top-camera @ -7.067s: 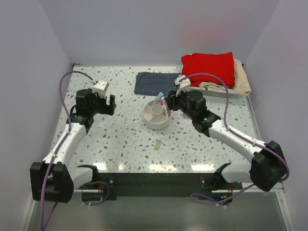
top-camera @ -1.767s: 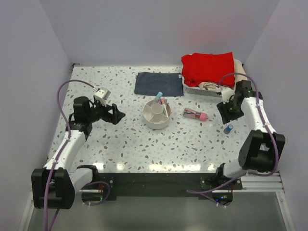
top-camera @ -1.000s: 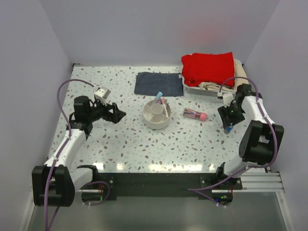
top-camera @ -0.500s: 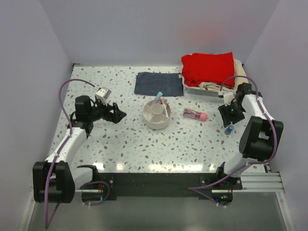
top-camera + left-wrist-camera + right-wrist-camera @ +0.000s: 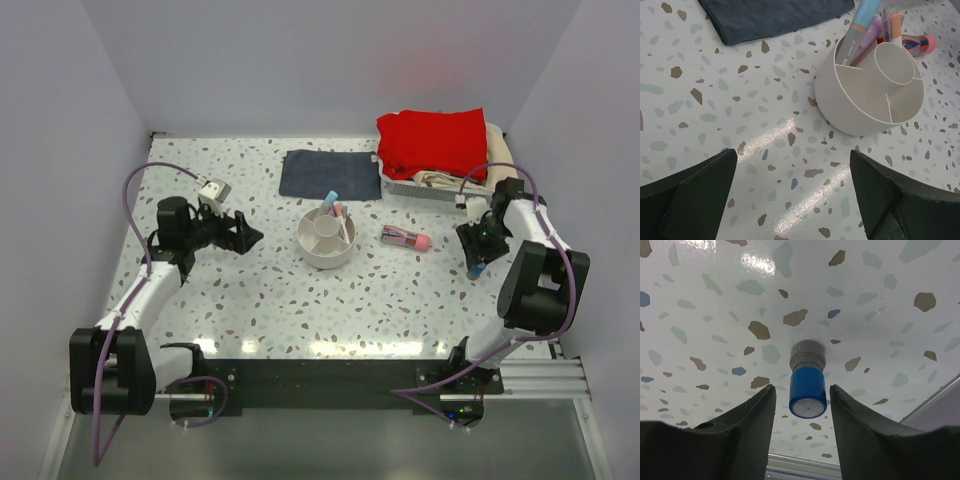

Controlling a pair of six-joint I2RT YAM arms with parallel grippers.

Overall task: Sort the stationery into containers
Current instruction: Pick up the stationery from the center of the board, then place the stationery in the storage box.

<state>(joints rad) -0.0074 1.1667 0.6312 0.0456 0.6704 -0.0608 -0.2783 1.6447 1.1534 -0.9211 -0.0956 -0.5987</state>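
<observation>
Right gripper: low over the table at its far right edge, fingers parted moderately, holding nothing.
Stubby blue-and-grey cylinder: sits between the right fingers, a thin gap on either side, no contact visible. Blue end faces the wrist camera, with a grey collar behind it. It stands on end.
Same cylinder, top view: a small blue spot just under the right gripper's tip, near the table's right edge, well apart from the bowl.
Left gripper: wide apart and empty, hovering over bare table left of the bowl and aimed toward it.
Bowl: round, off-white, with dividers around a central cup, at table centre. The near compartments look bare.
Pens: several lean out of a far compartment, one blue-capped, one lilac-pink, one orange-tipped.
Pink-tipped bundle: lies flat on the table just right of the bowl, between the bowl and the right gripper.
Dark-blue cloth: folded, behind the bowl, not touching it.
Basket: at the far right corner, holding a red cloth and a beige cloth, close behind the right arm.
Obstructions: nothing lies between the right fingers and the cylinder.
</observation>
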